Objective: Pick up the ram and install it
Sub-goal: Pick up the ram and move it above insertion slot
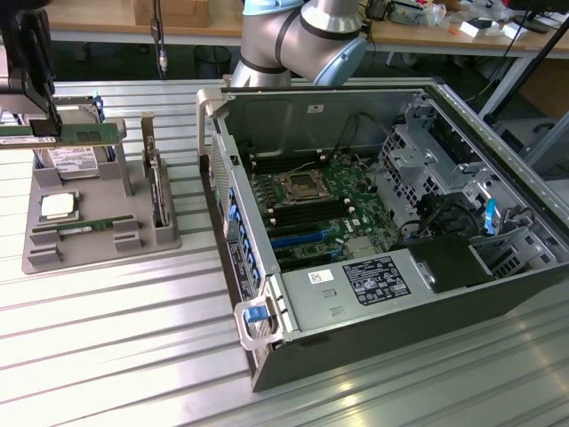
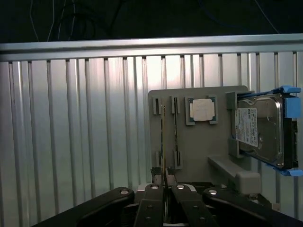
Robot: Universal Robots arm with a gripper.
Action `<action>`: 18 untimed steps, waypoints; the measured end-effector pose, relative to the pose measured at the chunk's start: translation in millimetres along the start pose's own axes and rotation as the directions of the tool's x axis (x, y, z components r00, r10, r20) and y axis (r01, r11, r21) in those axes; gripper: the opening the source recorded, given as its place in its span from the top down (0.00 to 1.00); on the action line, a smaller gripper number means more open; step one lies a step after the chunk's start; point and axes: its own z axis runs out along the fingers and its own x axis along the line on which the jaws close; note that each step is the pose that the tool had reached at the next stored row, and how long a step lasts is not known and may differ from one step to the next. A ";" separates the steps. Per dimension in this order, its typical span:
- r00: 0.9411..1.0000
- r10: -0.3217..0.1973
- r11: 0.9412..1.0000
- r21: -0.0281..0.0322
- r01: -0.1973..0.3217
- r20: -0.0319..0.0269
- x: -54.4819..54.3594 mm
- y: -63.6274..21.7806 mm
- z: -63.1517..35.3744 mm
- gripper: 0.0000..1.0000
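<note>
Pincer (image 2: 164, 183) closed tight on ram (image 1: 84, 133), fingers (image 2: 152, 201) pinching both flat faces. Ram held level, long edge horiz, in the air over grey tray (image 1: 89, 251), not touching it. In the exterior view it sits at far left, above the tray's back part where HDD (image 1: 71, 160) lies in blue rails. Wrist view has ram edge-on, a thin line running out from between the fingers over the tray's slot area. 2nd stick (image 1: 84, 227) sits in the tray's slot nearer the CPU, roughly parallel to the held one. CPU (image 1: 58, 206) flat in its pocket between 2nd stick and HDD. Card (image 1: 156, 191) w/ metal bracket stands upright at the tray's end toward the exterior view's right. Open case (image 1: 356, 351) well apart, further to the exterior view's right, mobo (image 1: 311, 200) exposed, black DIMM slots either side of socket. Tray + case both on ribbed alu worktop (image 1: 116, 347). Arm (image 1: 302, 36) rises behind case.
</note>
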 end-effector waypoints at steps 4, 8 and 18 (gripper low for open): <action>1.000 0.000 1.000 0.000 0.000 0.000 -0.2 -5.0 -0.1 0.87; 1.000 0.000 1.000 0.000 0.000 0.000 -0.3 -8.4 -0.3 0.87; 1.000 0.000 1.000 0.000 0.000 -0.001 -0.6 -17.8 -0.7 0.87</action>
